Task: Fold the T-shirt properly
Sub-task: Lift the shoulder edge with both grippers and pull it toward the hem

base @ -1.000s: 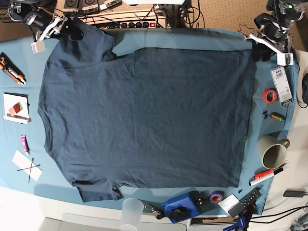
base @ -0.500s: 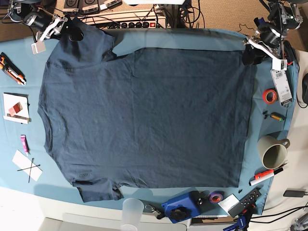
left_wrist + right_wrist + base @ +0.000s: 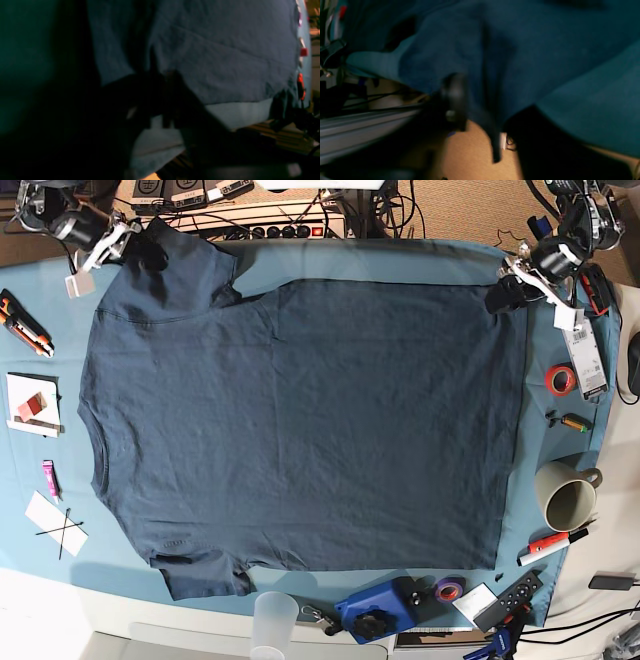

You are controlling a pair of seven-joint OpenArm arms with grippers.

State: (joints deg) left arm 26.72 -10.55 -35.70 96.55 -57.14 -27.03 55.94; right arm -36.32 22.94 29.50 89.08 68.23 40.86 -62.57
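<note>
A large dark navy T-shirt (image 3: 300, 420) lies spread flat over a lighter teal table cloth (image 3: 565, 330), filling most of the table, its neck toward the left of the overhead view and its hem toward the right. My left gripper (image 3: 503, 290) sits at the top right of that view, at the far hem corner, with its jaws pressed together on the T-shirt's edge — in my left wrist view the dark fingers (image 3: 160, 100) meet right at the cloth's border, the navy fabric stretching away above them. My right gripper (image 3: 148, 242) sits at the top left, at the far sleeve; in my right wrist view a fold of the sleeve hangs between a dark finger (image 3: 455, 100) and a thin dark edge, though the picture is blurred (I cannot tell whether the jaws have closed on it). Around the shirt lie small things: a beige mug (image 3: 566, 495) at the right edge, a roll of red tape (image 3: 560, 378) above it, a red marker (image 3: 548, 544) below the mug, a clear plastic cup (image 3: 275, 620) at the near edge, and an orange utility knife (image 3: 25, 323) at the left.
</note>
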